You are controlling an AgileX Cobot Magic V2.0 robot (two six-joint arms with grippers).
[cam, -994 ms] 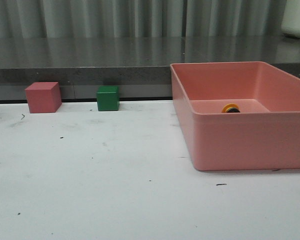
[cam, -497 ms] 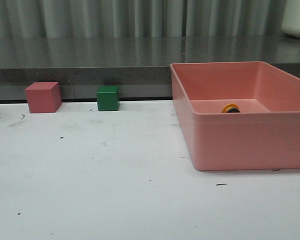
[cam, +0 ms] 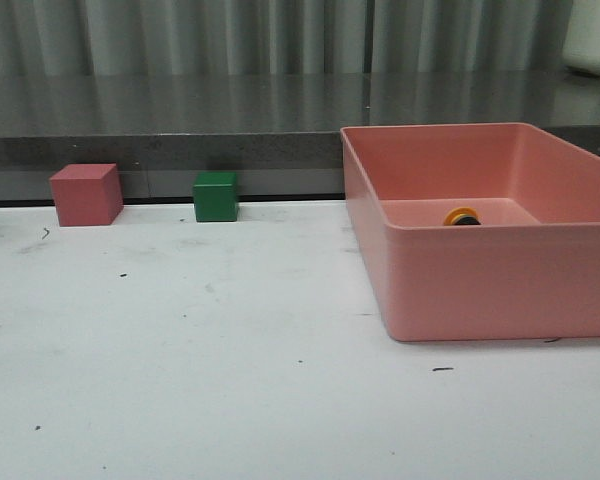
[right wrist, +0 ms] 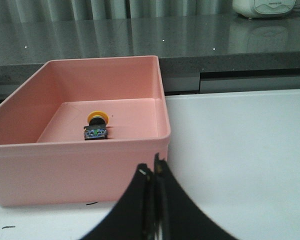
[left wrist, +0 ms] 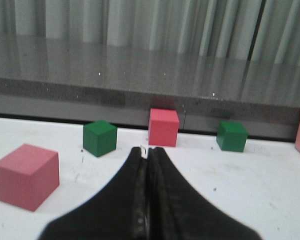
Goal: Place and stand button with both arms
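While both black pincer grippers, left [left wrist: 146, 200] and right [right wrist: 154, 210], are sitting pressed together and empty, the yellow-capped push-button switch [right wrist: 96, 126] is lying on its side inside the pink plastic bin [right wrist: 20, 160], ahead of the nearer right gripper.

Button [cam: 462, 216] in bin [cam: 480, 290] on table's [cam: 230, 380] right; cubes [cam: 216, 196] back-left.

One button [right wrist: 96, 125], one pink bin [cam: 460, 290], two pink cubes [left wrist: 26, 175] [left wrist: 163, 127] — two green cubes [left wrist: 99, 138] [left wrist: 231, 136] — two claws [left wrist: 146, 152] [right wrist: 153, 170]
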